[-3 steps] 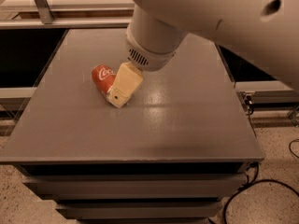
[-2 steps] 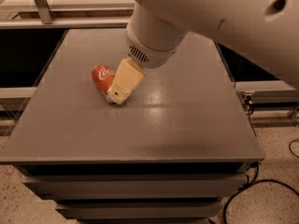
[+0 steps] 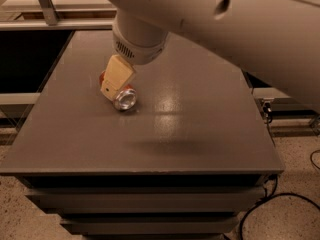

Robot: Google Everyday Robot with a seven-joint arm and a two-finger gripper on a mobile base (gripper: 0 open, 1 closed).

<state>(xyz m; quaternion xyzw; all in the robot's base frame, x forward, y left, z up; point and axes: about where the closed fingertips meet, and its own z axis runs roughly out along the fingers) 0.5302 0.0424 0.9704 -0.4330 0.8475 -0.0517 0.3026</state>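
A red soda can [image 3: 125,100] lies on its side on the grey table [image 3: 200,134], left of the middle, with its silver end turned toward the camera. My gripper [image 3: 116,81], a beige piece under the big white arm [image 3: 145,31], comes down from above and hangs above the can's upper left. It hides most of the red body; only a strip of red shows on either side of it.
The table top ends in a front edge at the bottom, with dark shelves beneath. A black cable [image 3: 270,204] lies on the speckled floor at the right. A pale counter with a metal post [image 3: 45,4] stands behind the table at the far left.
The gripper has moved left: the can's red side showed to the left of the gripper before, and now its silver end is uncovered. The gripper now sits over the can.
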